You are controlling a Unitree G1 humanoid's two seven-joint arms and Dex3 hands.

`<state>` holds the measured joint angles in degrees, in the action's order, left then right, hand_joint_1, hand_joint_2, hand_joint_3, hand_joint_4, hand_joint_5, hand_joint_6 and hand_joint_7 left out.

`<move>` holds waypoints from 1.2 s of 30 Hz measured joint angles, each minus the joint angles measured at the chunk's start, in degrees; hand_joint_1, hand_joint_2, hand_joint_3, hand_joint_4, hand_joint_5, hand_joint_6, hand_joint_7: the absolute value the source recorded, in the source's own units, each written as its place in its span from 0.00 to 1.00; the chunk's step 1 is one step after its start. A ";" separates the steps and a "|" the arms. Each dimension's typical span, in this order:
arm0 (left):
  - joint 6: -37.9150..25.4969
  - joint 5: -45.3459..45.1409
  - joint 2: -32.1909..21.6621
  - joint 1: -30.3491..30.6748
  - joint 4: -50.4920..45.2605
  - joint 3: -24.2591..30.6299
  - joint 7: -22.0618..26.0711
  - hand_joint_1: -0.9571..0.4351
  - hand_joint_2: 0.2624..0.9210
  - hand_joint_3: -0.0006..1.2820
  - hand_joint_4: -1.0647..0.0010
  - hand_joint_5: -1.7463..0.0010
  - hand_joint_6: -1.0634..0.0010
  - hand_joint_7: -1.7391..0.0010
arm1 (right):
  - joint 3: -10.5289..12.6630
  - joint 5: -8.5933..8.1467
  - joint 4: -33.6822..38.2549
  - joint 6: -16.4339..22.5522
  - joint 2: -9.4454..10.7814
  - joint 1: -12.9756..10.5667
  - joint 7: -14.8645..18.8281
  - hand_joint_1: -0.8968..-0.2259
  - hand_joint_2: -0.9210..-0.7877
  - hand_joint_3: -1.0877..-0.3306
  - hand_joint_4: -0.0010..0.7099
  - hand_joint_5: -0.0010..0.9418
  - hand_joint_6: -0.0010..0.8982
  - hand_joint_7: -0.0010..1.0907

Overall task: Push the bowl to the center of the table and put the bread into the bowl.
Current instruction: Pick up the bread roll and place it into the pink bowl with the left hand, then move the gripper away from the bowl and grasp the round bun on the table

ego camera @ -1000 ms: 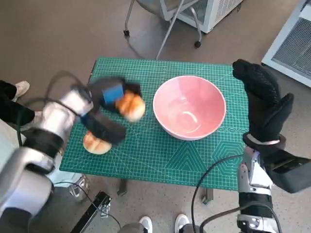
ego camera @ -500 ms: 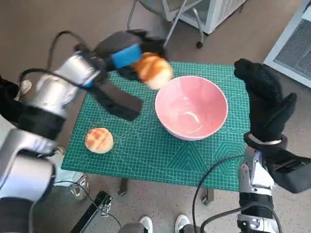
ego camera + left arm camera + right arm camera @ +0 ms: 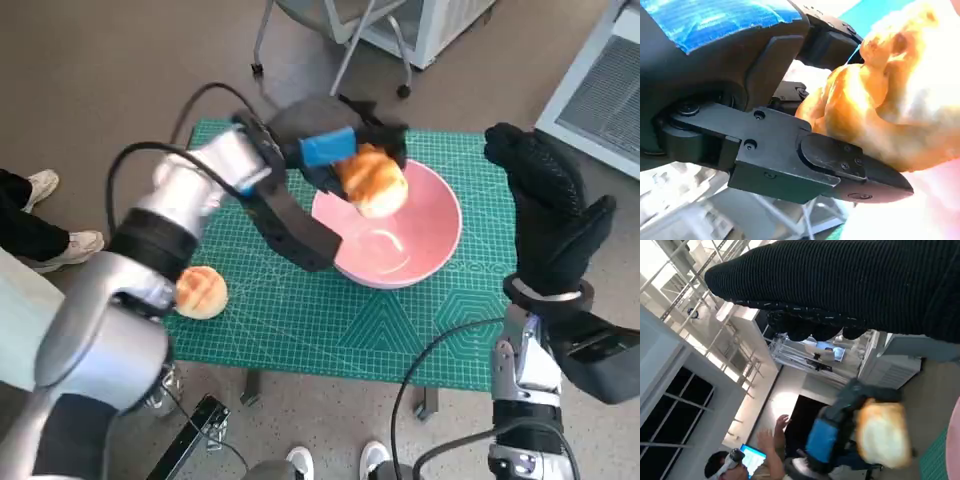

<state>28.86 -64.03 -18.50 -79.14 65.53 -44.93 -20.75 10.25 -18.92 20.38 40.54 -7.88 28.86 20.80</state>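
1. Left hand (image 3: 335, 150): black, blue tape on back; raised over far-left rim of bowl; fingers (image 3: 840, 165) closed around a bun.
2. Bun (image 3: 373, 182): golden, glossy; gripped between left fingers, above bowl interior, not touching it; in left wrist view (image 3: 880, 110) pressed against finger pads; in right wrist view (image 3: 882, 437) seen just beyond the blue-taped hand (image 3: 832, 437).
3. Bowl (image 3: 430, 245): pink, upright, on mat; directly beneath held bun; left of the right hand's fingers, apart from them.
4. Second bun (image 3: 200, 292): round, scored top; lying on mat near left edge, well apart from left fingers, beside left forearm.
5. Right hand (image 3: 550, 215): black knitted glove; raised upright at right edge of table; fingers extended and held together, thumb apart, holding nothing; touching neither bowl nor bun.
6. Mat (image 3: 300, 320): green, gridded, covering table top.
7. Person (image 3: 747, 460): in right wrist view, distant, both hands raised.
8. Shoes (image 3: 60, 245): pale, on floor left of table.
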 measured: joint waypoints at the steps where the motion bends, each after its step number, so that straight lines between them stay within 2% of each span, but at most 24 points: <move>1: 0.01 0.04 0.50 -0.09 0.82 -0.12 0.36 0.81 1.00 0.18 0.55 0.24 0.56 0.41 | 0.03 0.00 -0.23 -0.07 0.00 -0.13 -0.01 0.43 0.00 0.44 0.53 0.01 0.07 0.67; 2: -0.03 0.12 0.99 -0.13 1.47 -0.15 1.12 0.80 0.99 0.19 0.63 0.32 0.62 0.47 | 0.05 0.00 -0.43 -0.14 0.00 -0.26 -0.02 0.43 0.00 0.44 0.53 0.01 0.07 0.67; 4: -0.18 1.45 1.80 -0.16 2.44 0.04 5.08 0.80 1.00 0.20 0.72 0.68 0.72 0.67 | 0.08 0.00 -0.88 -0.37 -0.01 -0.55 -0.03 0.43 0.00 0.44 0.53 0.01 0.07 0.67; 5: -0.43 1.99 2.17 -0.18 2.82 0.18 7.28 0.81 1.00 0.21 0.75 0.79 0.75 0.73 | 0.10 0.00 -1.08 -0.45 -0.01 -0.65 -0.04 0.44 0.00 0.44 0.53 0.01 0.07 0.67; 7: -1.41 2.99 2.87 -0.18 3.24 0.42 12.42 0.83 1.00 0.24 0.79 0.89 0.77 0.79 | 0.18 0.01 -1.55 -0.52 -0.01 -0.78 -0.05 0.44 0.00 0.44 0.53 0.01 0.07 0.67; 9: -2.20 3.94 3.31 -0.18 3.31 0.68 16.71 0.84 1.00 0.25 0.80 0.95 0.74 0.83 | 0.32 0.01 -1.93 -0.68 -0.01 -0.84 -0.10 0.44 0.00 0.43 0.53 0.01 0.06 0.67; 11: -2.55 4.74 3.42 -0.18 3.27 0.95 20.14 0.84 1.00 0.25 0.80 0.97 0.73 0.85 | 0.47 0.01 -2.26 -1.01 -0.01 -0.87 -0.18 0.44 0.00 0.43 0.52 0.01 0.06 0.67; 14: -2.17 5.58 3.02 -0.18 2.88 1.03 22.06 0.82 1.00 0.23 0.79 0.98 0.71 0.86 | 0.74 0.08 -2.69 -1.39 -0.03 -1.04 -0.36 0.44 0.00 0.43 0.52 0.01 0.06 0.68; 17: -0.71 5.57 2.24 -0.21 2.30 0.81 21.92 0.80 1.00 0.17 0.78 0.99 0.71 0.88 | 0.78 0.19 -3.03 -1.66 -0.03 -1.22 -0.56 0.44 0.00 0.43 0.52 0.01 0.06 0.68; 19: 0.72 5.57 1.56 -0.34 1.96 0.69 21.87 0.74 0.96 0.10 0.79 1.00 0.72 0.89 | 0.78 0.28 -3.16 -1.74 -0.03 -1.29 -0.68 0.44 0.00 0.43 0.52 0.01 0.05 0.68; 24: 3.80 5.57 -0.44 -0.75 0.83 0.53 21.96 0.62 0.86 0.03 0.80 1.00 0.75 0.91 | 0.76 0.57 -3.19 -1.94 0.04 -1.33 -0.99 0.44 0.00 0.43 0.52 0.01 0.05 0.69; 31: 7.99 5.96 -5.54 -0.82 -2.21 1.62 21.17 0.59 0.82 0.01 0.77 0.99 0.72 0.91 | 0.62 0.97 -2.75 -1.86 0.40 -1.32 -1.02 0.44 0.00 0.44 0.52 0.01 0.05 0.69; 36: 11.94 7.35 -11.31 -0.50 -6.37 4.09 19.05 0.60 0.81 0.00 0.68 0.98 0.63 0.90 | 0.45 0.88 -2.34 -1.85 0.91 -1.31 -0.95 0.44 0.00 0.44 0.52 0.01 0.05 0.69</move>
<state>40.80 -56.68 -29.81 -79.65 59.16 -40.84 -1.70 10.70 -18.04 18.04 38.69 -6.97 27.56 19.85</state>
